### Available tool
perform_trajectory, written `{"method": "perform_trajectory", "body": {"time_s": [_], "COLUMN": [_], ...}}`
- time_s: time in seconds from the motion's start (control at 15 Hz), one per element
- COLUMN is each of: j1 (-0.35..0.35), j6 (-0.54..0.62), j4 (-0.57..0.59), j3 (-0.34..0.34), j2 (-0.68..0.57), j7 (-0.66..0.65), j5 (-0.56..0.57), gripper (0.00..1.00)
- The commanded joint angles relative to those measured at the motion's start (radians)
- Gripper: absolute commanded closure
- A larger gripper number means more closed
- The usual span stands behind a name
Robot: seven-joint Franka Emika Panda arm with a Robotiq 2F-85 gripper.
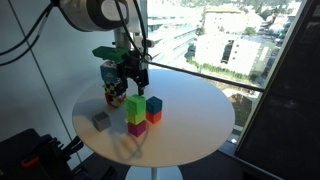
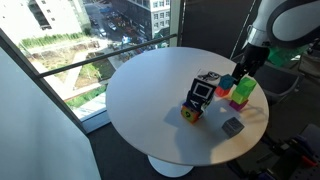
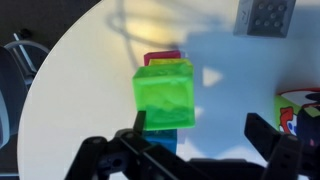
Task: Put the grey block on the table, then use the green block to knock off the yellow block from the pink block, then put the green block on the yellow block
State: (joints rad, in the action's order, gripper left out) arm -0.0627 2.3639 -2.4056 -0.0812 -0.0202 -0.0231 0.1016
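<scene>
The green block (image 1: 136,102) tops a stack, with the yellow block (image 1: 135,115) under it and the pink block (image 1: 135,128) at the bottom. The stack also shows in an exterior view (image 2: 243,89). The grey block (image 1: 101,120) lies alone on the table (image 1: 190,135) beside the stack. My gripper (image 1: 136,84) hangs open and empty just above the stack. In the wrist view the green block (image 3: 165,95) sits by the left finger of the gripper (image 3: 197,135), a pink edge (image 3: 163,58) shows behind it, and a yellow edge shows between them. The grey block (image 3: 265,15) is at the top right.
A teal cube (image 1: 153,104) sits on an orange-red cube (image 1: 153,117) right next to the stack. A multicoloured patterned box (image 1: 110,88) stands behind it and also shows in an exterior view (image 2: 200,93). A window railing runs past the table's far edge.
</scene>
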Motion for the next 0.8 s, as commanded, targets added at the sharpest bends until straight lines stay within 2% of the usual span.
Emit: {"method": "perform_trajectory", "body": {"time_s": [0.0, 0.73], "j1": [-0.011, -0.039], "j6": [-0.043, -0.028], "j4": [0.008, -0.011], "j3": [-0.004, -0.032], "j2": [0.027, 0.008], "j7": [0.036, 0.065], "j5": [-0.008, -0.013], "gripper": [0.00, 0.00]}}
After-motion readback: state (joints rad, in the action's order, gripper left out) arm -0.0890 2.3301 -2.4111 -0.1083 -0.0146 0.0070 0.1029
